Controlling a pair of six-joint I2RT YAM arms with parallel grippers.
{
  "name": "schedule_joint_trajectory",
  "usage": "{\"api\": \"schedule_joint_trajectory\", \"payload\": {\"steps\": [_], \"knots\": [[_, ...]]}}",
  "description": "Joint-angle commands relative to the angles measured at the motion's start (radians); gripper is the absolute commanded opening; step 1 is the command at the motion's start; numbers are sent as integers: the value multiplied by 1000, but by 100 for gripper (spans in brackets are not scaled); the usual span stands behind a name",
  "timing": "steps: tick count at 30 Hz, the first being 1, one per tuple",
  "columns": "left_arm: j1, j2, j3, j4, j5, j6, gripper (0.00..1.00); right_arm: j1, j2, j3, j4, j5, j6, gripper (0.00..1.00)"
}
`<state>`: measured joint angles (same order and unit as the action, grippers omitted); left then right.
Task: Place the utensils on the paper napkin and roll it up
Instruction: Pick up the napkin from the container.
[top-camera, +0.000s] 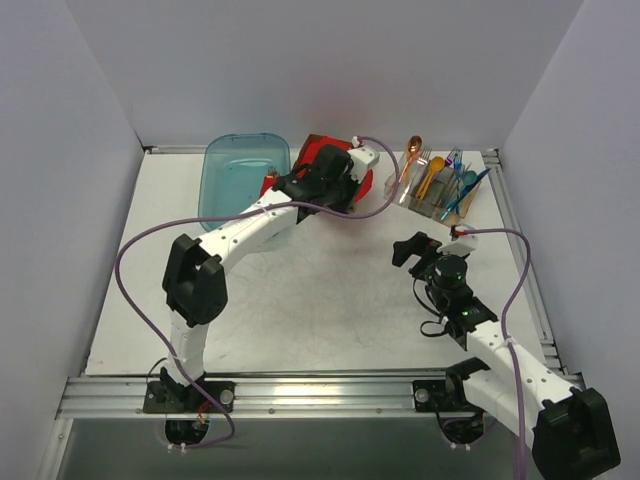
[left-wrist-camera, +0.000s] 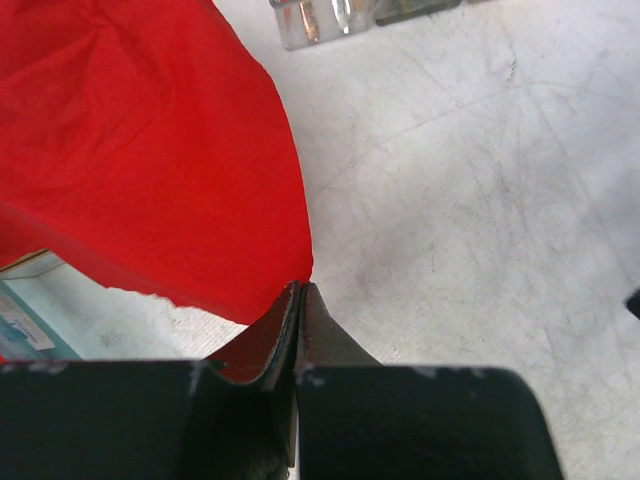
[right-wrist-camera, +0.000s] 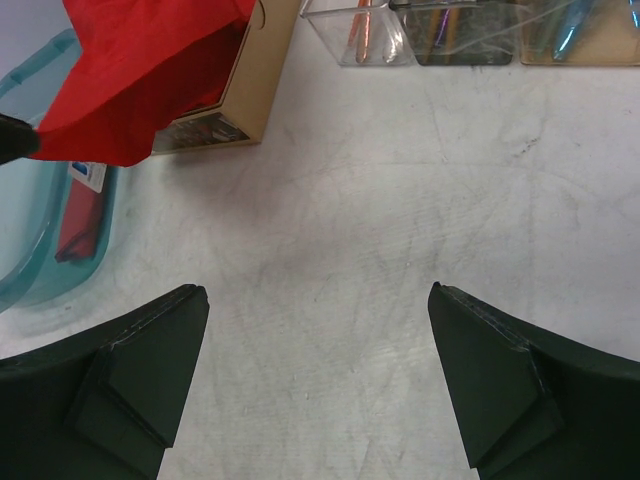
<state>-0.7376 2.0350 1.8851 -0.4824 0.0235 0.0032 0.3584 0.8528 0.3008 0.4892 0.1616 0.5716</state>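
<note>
The napkin (left-wrist-camera: 150, 150) is one thin red paper sheet. I judge it very light and soft; it creases easily, can tear under a hard pull, and will hang and fold if it is held by one point only. A corner or the edge is the good place to take it, with a flat pinch. To spread it flat on the desk (right-wrist-camera: 350, 200), a second hold on the opposite side would probably help.

The left end effector (left-wrist-camera: 300, 300) has its two fingers pressed together, and a corner of the napkin is pinched between their tips. The rest of the sheet spreads forward and to the left of this end effector, wrinkled, over the cardboard box (right-wrist-camera: 258, 75) and partly still in it, and reaches over the edge of the teal bin.

The right end effector (right-wrist-camera: 315, 320) is spread wide. Its fingers (right-wrist-camera: 140, 360) stand far apart with only bare desk between them, so it holds and touches nothing.

The utensils (top-camera: 463, 188), a teal spoon and a blue piece, stand in the clear holder (top-camera: 432, 200) ahead of the right end effector and a little to its right. They look slim, stiff and smooth, so I think they may slip; a grip across the handle seems safest.
</note>
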Motion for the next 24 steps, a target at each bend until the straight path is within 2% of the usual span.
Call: {"api": "schedule_joint_trajectory", "payload": {"steps": [1, 7, 13, 16, 18, 24], "knots": [[-3, -105, -37, 87, -42, -31, 3, -10, 38, 55, 12, 33, -15, 98], [0, -116, -102, 129, -68, -28, 2, -38, 225, 222, 23, -100, 54, 96], [-2, -111, -136, 180, -86, -22, 3, -110, 454, 337, 242, -316, 177, 96], [0, -113, -159, 209, -91, -23, 2, -148, 570, 389, 357, -408, 243, 100], [0, -114, -175, 228, -96, -25, 2, -159, 638, 441, 371, -462, 276, 100], [0, -118, -193, 238, -96, -26, 2, -171, 867, 567, 552, -553, 401, 99]]}}
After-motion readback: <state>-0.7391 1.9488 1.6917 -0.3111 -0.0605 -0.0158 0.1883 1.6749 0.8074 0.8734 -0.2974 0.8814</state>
